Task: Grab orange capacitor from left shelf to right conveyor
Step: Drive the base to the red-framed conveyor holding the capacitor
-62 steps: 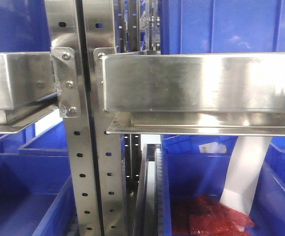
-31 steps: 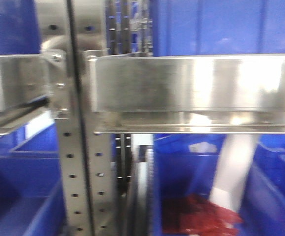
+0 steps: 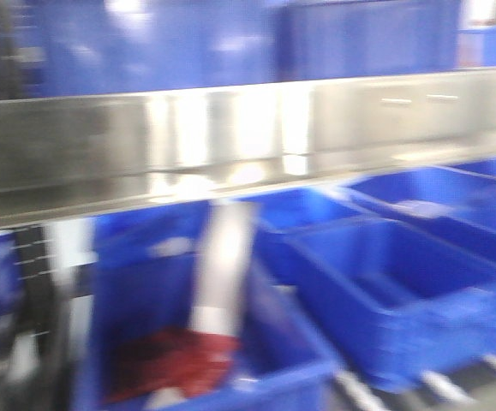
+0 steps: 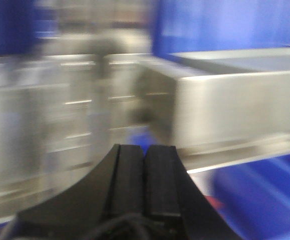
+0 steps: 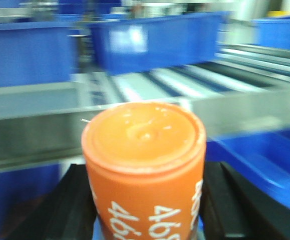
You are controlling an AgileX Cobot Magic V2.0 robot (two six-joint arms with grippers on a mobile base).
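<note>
Grips the orange capacitor (image 5: 143, 150) upright between the black fingers (image 5: 67, 212) of the right claw (image 5: 146, 212), clear of the left shelf (image 3: 230, 137) with its steel ledge blurred behind; holds the left claw (image 4: 145, 165) pressed shut on nothing. Has swung rightward over the last second: lost the perforated uprights from the front view, gained a row of blue bins (image 3: 385, 282) under the ledge, pushed the red bags (image 3: 170, 364) to the lower left, smeared everything with motion. Reads as the carry toward the right conveyor, already in view, with the pick done and the set-down still to come.
</note>
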